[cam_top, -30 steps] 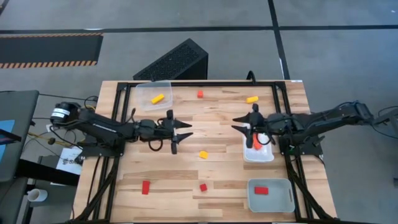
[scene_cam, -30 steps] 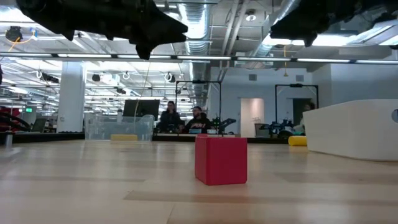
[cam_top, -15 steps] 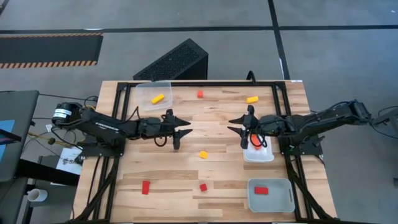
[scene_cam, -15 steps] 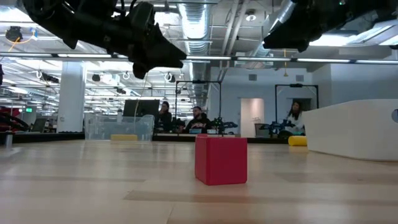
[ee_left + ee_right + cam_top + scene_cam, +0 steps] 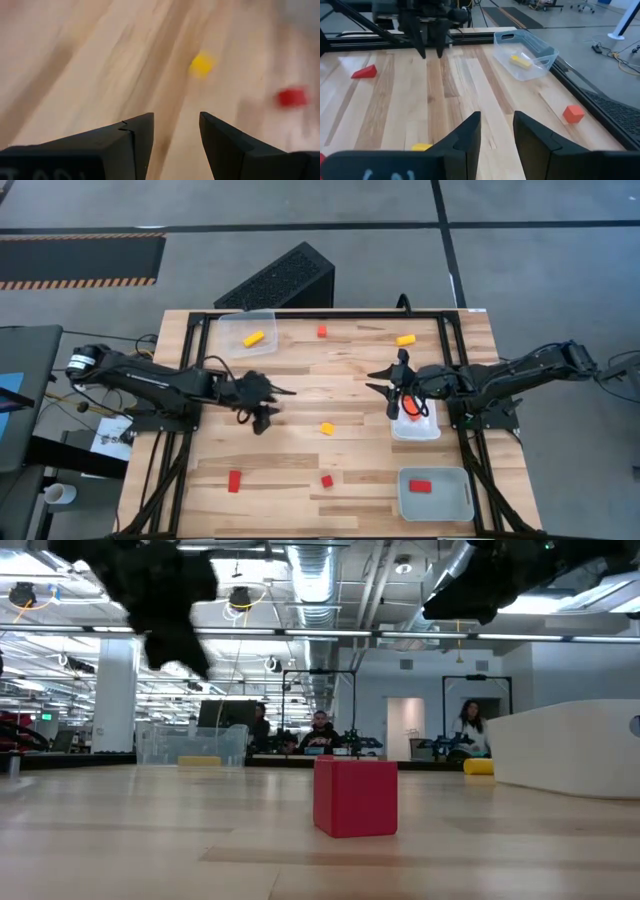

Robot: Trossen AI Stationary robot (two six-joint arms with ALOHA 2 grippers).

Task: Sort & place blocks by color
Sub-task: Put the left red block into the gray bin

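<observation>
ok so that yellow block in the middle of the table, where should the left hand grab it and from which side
Take the yellow block across its two flat opposite sides, coming straight down from above. It lies flat, alone on bare wood with room all round. The left hand, fingers open, hovers nearby, with the block ahead of it in its wrist view.

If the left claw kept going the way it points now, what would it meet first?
Most likely the yellow block lying loose mid-table: in the left wrist view it sits ahead of the open left claw, slightly off-centre, with bare wood between. Depth is unclear, so it might pass just beside it.

Open-plan robotics lab: ceiling ducts [image 5: 330, 580], seated people [image 5: 320, 732], wooden workbench [image 5: 350, 370].
</observation>
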